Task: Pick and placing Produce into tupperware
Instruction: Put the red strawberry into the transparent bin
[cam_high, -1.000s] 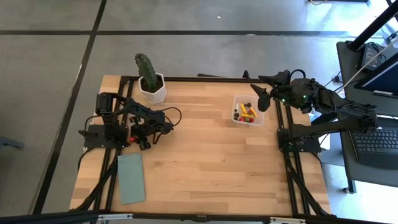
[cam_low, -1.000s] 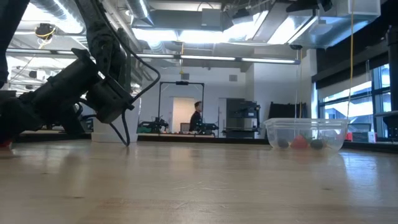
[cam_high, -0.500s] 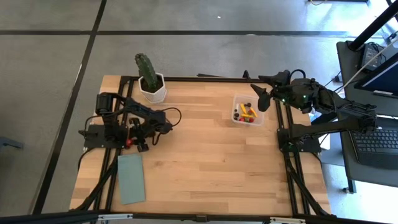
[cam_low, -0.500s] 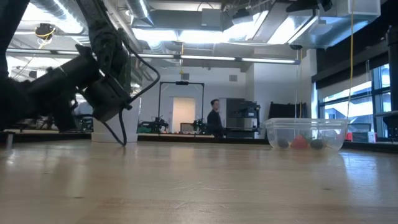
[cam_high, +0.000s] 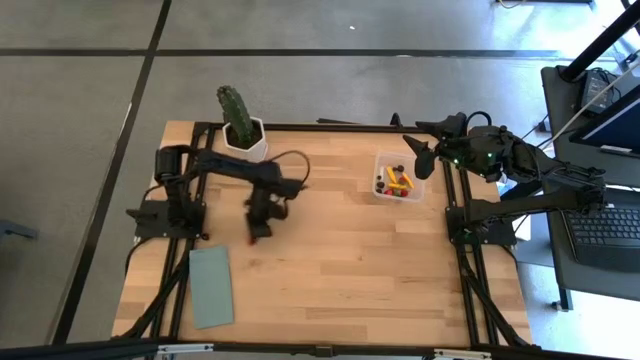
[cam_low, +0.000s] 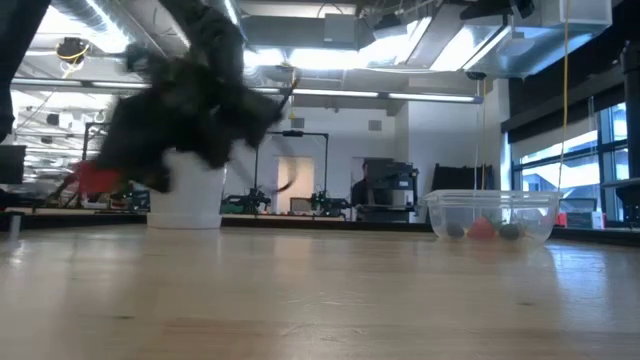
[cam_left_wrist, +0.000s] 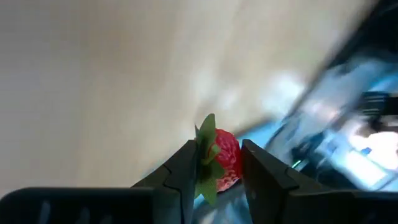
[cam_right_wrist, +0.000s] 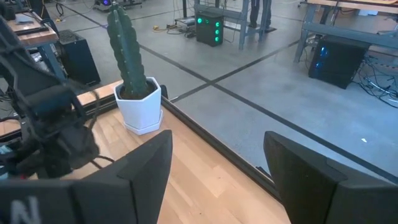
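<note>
Strawberry (cam_left_wrist: 222, 163) is pinched by left gripper (cam_left_wrist: 217, 168) above the table (cam_high: 340, 260); right gripper (cam_right_wrist: 217, 180) is held wide beside the tupperware (cam_high: 397, 178).

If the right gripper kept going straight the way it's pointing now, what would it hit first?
Most likely nothing on the table: the open right gripper points right of the cactus, over the table's back edge, in the right wrist view.
</note>
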